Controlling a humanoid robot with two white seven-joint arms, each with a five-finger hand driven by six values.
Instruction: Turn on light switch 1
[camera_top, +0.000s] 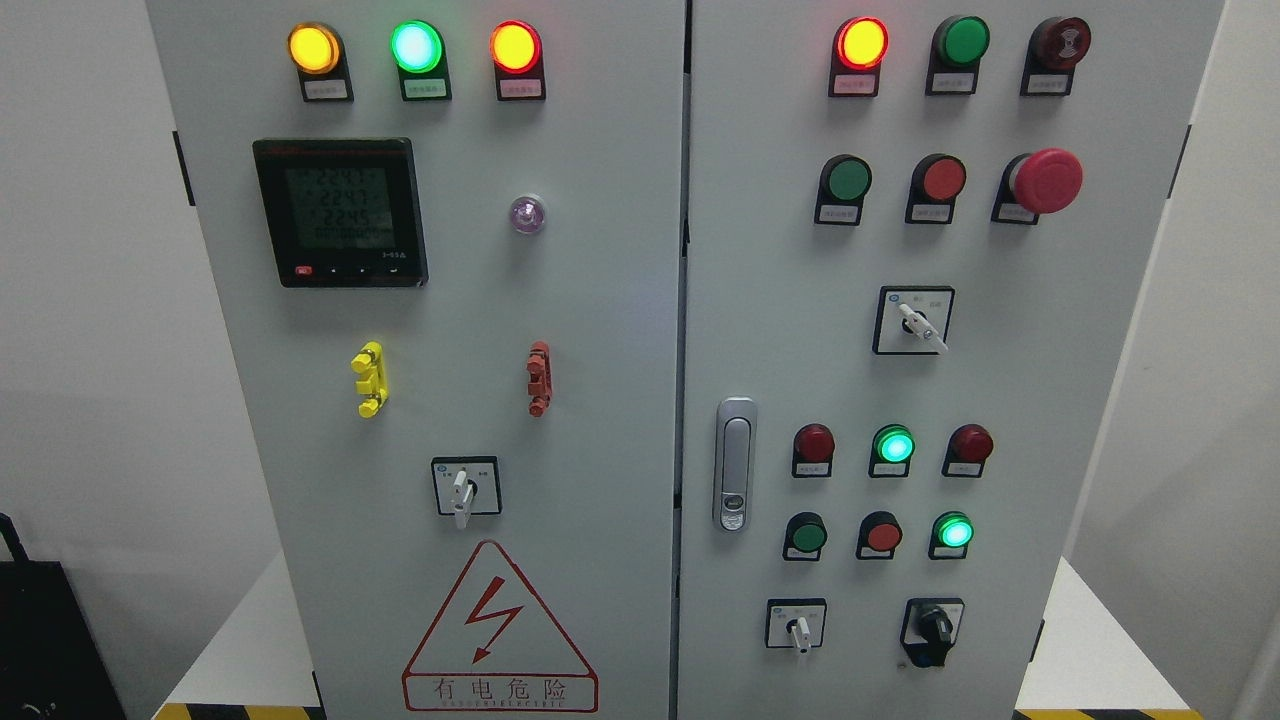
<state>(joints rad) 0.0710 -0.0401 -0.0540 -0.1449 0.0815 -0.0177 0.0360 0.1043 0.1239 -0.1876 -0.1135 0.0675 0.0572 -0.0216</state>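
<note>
**Electrical control cabinet, front view from the head camera**

The labels are too small to read, so light switch 1 cannot be singled out. Four rotary selector switches are candidates. The left-door selector switch (463, 490) sits low on the left door, its white lever pointing down. The upper selector switch (915, 322) sits mid-height on the right door, its lever tilted to the lower right. The lower white selector switch (797, 627) and, beside it, the black-knob selector switch (932, 628) occupy the bottom row of the right door.

Above the left-door selector are a yellow clip (370, 378) and a red clip (539, 378), then a digital meter (340, 212) with a lit display. Across the top of that door an amber lamp (314, 48), a green lamp (417, 46) and a red lamp (516, 46) glow. Below the selector is a red warning triangle (497, 630).

The right door carries a chrome door handle (735, 465) at its left edge and a red mushroom emergency stop (1045, 180) near the top right.

Neither robot hand appears in the view, so the state of the fingers cannot be told.
</note>
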